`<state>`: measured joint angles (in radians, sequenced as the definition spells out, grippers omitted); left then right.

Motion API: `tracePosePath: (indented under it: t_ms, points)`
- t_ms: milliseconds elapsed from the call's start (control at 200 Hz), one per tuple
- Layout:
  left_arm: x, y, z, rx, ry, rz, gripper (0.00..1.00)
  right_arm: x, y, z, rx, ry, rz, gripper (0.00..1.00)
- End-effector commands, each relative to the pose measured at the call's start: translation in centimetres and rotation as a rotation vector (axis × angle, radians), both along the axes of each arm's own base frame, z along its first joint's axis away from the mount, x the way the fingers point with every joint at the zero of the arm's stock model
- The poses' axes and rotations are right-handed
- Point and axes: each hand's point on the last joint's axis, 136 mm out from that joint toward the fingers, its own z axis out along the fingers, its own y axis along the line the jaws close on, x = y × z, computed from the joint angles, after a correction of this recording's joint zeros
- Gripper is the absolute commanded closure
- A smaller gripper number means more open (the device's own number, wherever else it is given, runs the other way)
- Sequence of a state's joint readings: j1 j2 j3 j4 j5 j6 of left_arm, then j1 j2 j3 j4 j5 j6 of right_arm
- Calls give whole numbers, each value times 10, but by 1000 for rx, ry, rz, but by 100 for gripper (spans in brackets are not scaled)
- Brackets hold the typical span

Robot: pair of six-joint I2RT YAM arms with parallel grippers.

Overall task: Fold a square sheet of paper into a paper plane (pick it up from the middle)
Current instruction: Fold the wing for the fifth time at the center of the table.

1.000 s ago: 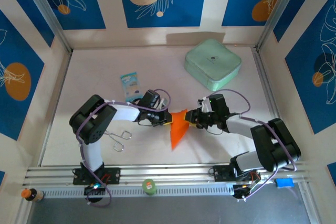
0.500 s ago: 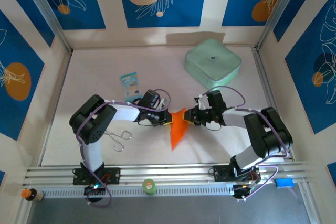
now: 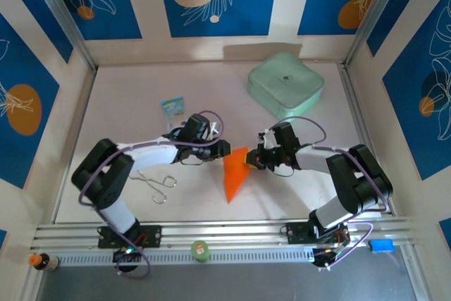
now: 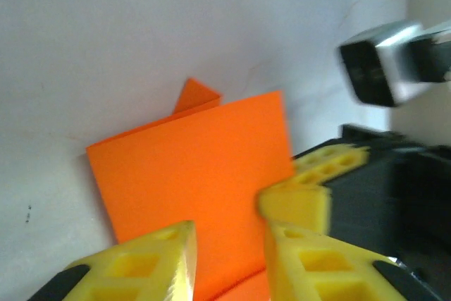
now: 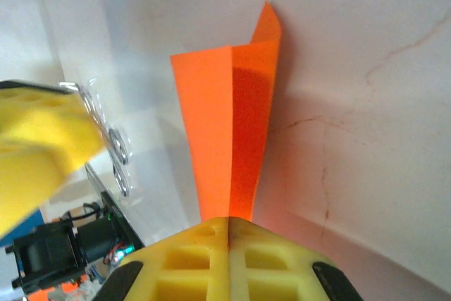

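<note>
R gripper [image 3: 251,161] clamping paper plane [image 3: 233,174]; L gripper [image 3: 224,150] gaping.
R fingers are pressing together on its edge, orange body stretching ahead of them; L jaws are standing apart just beside the opposite edge.

the right gripper [image 5: 229,229] sat at the bottom of the view, its two yellow ribbed fingers [image 5: 183,262] pressed flat together with no gap, pinching the narrow end of a narrow folded dart of bright orange paper [image 5: 220,125]. the dart widened up from the pinch, with a sharp tip at the top, creased along its middle, the left panel bright and the right panel in shade, throwing a shadow to the right on the pale white table [image 5: 352,54] with its faint hairline marks. left of the dart stood a blurred yellow finger of the left gripper [image 5: 42,147], apart from the paper. beside it lay shiny metal wire loops [image 5: 116,151].
</note>
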<state>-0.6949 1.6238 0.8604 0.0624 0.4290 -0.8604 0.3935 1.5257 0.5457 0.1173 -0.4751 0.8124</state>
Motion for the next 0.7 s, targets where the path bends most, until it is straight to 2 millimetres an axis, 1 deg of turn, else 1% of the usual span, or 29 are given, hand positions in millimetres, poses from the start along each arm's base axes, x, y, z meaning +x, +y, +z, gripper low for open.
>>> tracePosePath:
  t_ms: [0,125,245,460,695]
  points:
    - [-14,14,3,62,-51,16,67,-1,1,1,-8,27,-60,97]
    - [-25,20,10,83,-117,14,66,-3,0,1,-40,28,-109,98]
    - [-33,20,16,93,-163,-23,67,-7,-5,0,-37,40,-159,99]
    - [-35,22,23,103,-247,-29,69,-13,-17,2,-65,49,-252,99]
    - [-40,12,28,112,-361,-57,70,-17,-29,2,-105,55,-361,99]
